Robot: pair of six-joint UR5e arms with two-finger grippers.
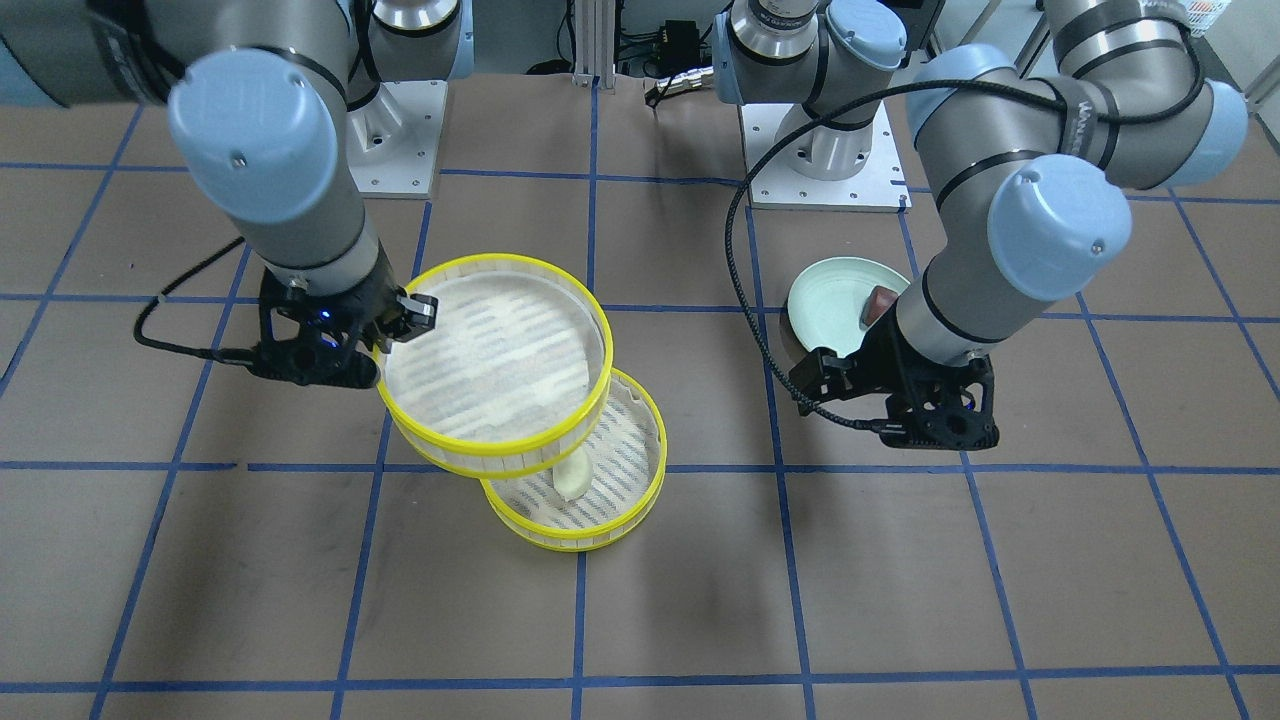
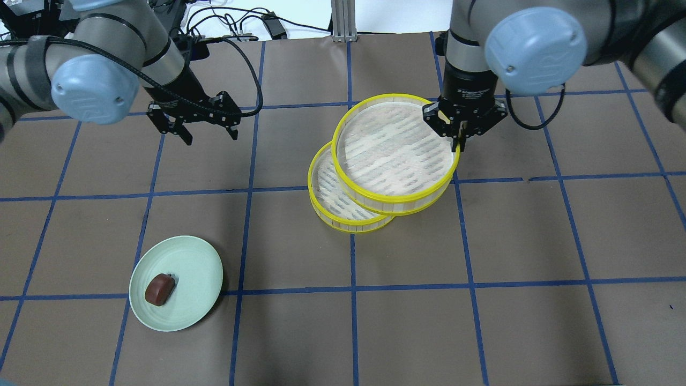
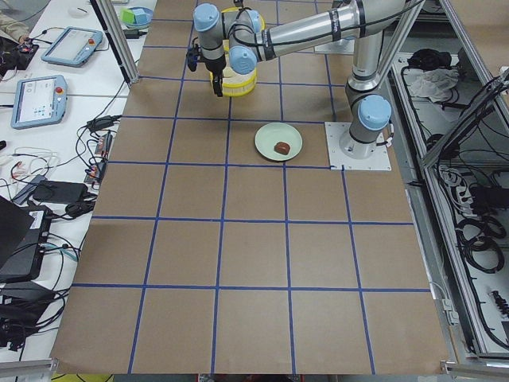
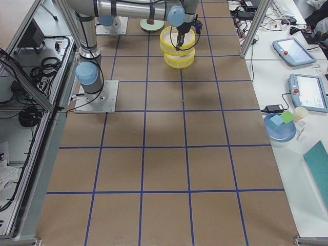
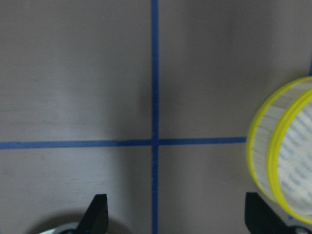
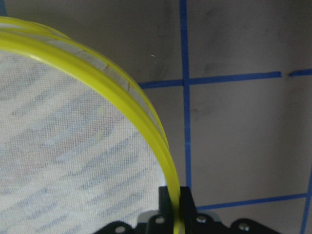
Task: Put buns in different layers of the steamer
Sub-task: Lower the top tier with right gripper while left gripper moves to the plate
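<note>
The left fingers [image 2: 185,135] hang spread and empty over the bare desk [image 2: 482,241], well apart from the pale green plate [image 2: 198,262] on which the brown bun [image 2: 159,289] lies. Toward the middle, the lower tray [image 2: 343,225] sits on the desk with the white bun [image 1: 572,478] inside. The upper tray [image 2: 396,145] is held offset over it and covers most of it, with the right fingers [image 2: 460,140] clamped on its yellow rim.

Upper tray [image 1: 480,457] overhangs lower tray's [image 1: 560,535] cream bun [image 1: 572,478]; brown bun [image 2: 159,289] apart.
</note>
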